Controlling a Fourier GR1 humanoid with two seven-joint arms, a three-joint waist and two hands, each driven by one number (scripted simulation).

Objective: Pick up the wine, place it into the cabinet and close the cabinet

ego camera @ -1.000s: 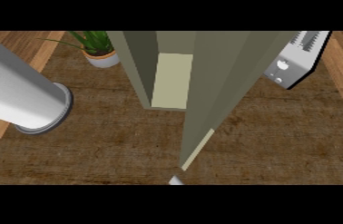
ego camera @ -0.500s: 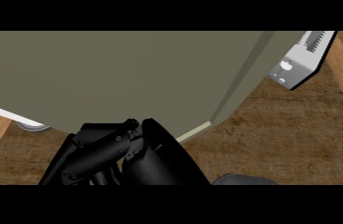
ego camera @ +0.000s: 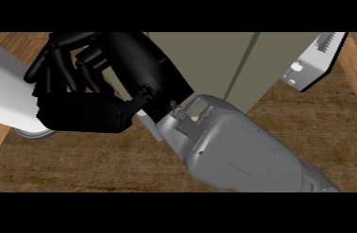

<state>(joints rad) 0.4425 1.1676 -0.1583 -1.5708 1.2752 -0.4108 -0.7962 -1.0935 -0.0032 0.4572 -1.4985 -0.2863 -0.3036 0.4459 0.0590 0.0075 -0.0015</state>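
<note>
Even, soft lighting with no glare; the black hand (ego camera: 105, 81) reads as a dark shape with distinct segmented fingers. The wooden counter (ego camera: 83, 166) shows faint shading only; edges stay undistorted.

Glossy black hand (ego camera: 105, 81) with thick segmented fingers (ego camera: 59, 69) and blocky thumb, joined to smooth grey forearm (ego camera: 241, 152); square recess and small fittings at wrist.
</note>
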